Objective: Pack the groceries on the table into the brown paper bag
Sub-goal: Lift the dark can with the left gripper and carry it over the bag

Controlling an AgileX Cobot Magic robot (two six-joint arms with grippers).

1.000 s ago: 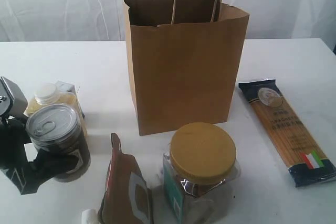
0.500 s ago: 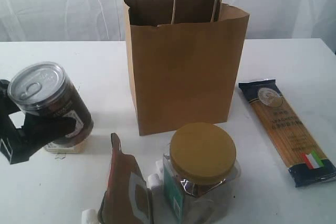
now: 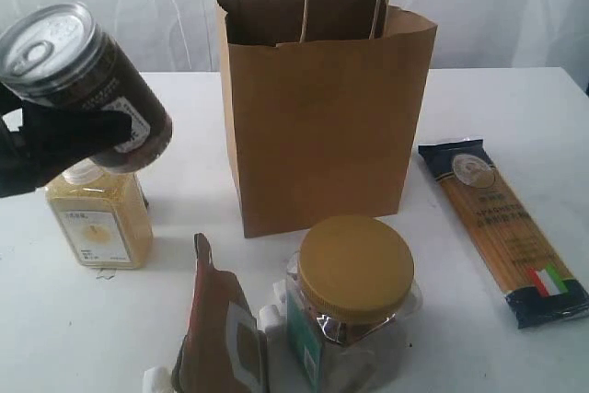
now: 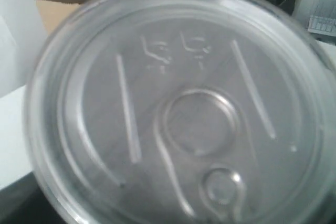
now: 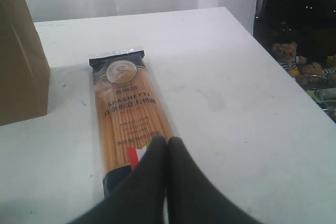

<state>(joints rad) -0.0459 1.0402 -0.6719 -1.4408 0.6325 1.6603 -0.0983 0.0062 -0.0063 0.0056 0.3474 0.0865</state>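
My left end effector (image 3: pixel 87 131) is clamped mid-body on the dark pull-tab can (image 3: pixel 92 80), tilted in air at upper left beside the brown paper bag (image 3: pixel 322 135); I judge it rigid, slick, moderately heavy.

The left edge of the exterior view cuts off the left gripper (image 3: pixel 97 121), and the dark can (image 3: pixel 83 80) it holds partly covers the bottle's (image 3: pixel 99 218) cap. The bottom edge crops the pouch (image 3: pixel 221 338) and the jar (image 3: pixel 354 319); the top edge crops the bag's (image 3: pixel 322 135) handles. The left wrist view shows the can's lid blurred. The right gripper (image 5: pixel 167 142) hides the spaghetti packet's (image 5: pixel 128 114) near end.
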